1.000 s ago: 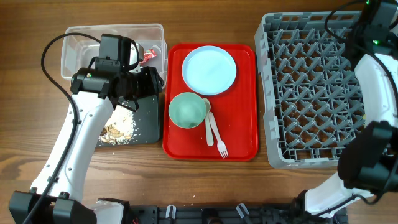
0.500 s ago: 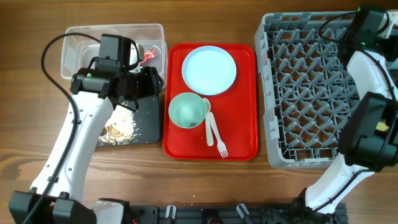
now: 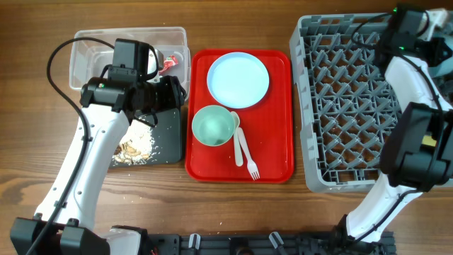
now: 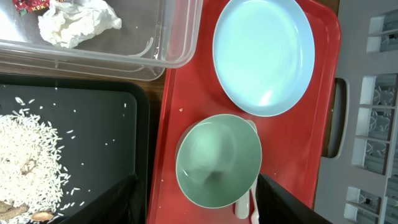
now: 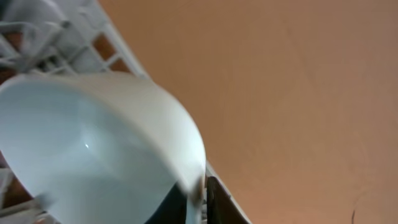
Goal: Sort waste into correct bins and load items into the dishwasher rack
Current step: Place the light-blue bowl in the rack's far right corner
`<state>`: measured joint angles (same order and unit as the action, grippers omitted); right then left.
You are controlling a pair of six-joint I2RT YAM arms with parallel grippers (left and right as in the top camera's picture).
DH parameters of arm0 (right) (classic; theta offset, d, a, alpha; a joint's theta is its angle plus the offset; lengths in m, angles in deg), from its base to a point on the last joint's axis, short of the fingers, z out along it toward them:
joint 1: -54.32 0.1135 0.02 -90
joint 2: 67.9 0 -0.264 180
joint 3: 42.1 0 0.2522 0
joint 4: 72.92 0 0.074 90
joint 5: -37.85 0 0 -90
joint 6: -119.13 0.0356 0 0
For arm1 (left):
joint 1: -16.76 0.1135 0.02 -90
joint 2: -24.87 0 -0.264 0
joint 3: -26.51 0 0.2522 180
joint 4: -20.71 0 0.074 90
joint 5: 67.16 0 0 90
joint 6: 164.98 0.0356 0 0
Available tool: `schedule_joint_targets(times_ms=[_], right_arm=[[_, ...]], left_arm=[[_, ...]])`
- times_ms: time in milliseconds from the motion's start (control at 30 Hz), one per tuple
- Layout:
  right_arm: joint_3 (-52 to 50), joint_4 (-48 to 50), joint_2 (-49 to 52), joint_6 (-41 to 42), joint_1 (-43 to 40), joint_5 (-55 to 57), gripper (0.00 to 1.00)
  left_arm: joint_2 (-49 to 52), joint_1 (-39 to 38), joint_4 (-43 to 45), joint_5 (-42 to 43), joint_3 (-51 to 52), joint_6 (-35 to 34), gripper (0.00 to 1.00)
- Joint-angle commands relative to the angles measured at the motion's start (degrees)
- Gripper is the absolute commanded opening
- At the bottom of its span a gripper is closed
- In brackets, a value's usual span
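Note:
My left gripper (image 3: 174, 94) is open and empty, hovering at the seam between the black tray (image 3: 168, 144) and the red tray, just left of the pale green bowl (image 3: 214, 125). In the left wrist view its fingers (image 4: 205, 208) show on either side of that bowl (image 4: 217, 160). The light blue plate (image 3: 238, 79) lies behind the bowl. A white spoon (image 3: 238, 144) and fork (image 3: 249, 160) lie beside it. My right gripper (image 5: 200, 198) is opening at the rim of the light blue bowl (image 5: 93, 143) above the far right corner of the grey dishwasher rack (image 3: 354, 106). The yellow cup is partly in view.
The clear tub (image 3: 92, 49) holds crumpled tissue (image 4: 78, 22) and the red wrapper (image 3: 170, 64). The black tray holds crumbly food scraps (image 3: 134, 145) and rice grains (image 4: 28, 155). The red serving tray (image 3: 276, 142) sits between the bins and the rack.
My right arm has swung left over the rack's far right corner. The left arm and the things on the red tray have not moved.

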<state>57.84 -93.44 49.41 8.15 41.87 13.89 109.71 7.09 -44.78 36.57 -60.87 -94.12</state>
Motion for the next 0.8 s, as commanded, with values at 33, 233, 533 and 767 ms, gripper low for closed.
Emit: schedule_joint_targets(times_ms=[33, 233, 533, 767], right_arm=[[-0.42, -0.37, 1.42, 0.55, 1.57, -0.46, 0.31], [-0.42, -2.71, 0.83, 1.55, 1.81, -0.52, 0.6], [-0.42, -7.34, -7.85, 3.19, 3.26, -8.52, 0.82], [-0.39, -17.59, -16.81, 5.92, 6.71, -26.36, 0.83]], left_arm=[[-0.68, 0.15, -0.02, -0.33, -0.31, 0.72, 0.6], [-0.68, 0.15, -0.02, -0.35, -0.31, 0.72, 0.6], [-0.68, 0.15, 0.0, -0.35, -0.31, 0.72, 0.6], [-0.68, 0.15, -0.02, -0.35, -0.31, 0.72, 0.6]])
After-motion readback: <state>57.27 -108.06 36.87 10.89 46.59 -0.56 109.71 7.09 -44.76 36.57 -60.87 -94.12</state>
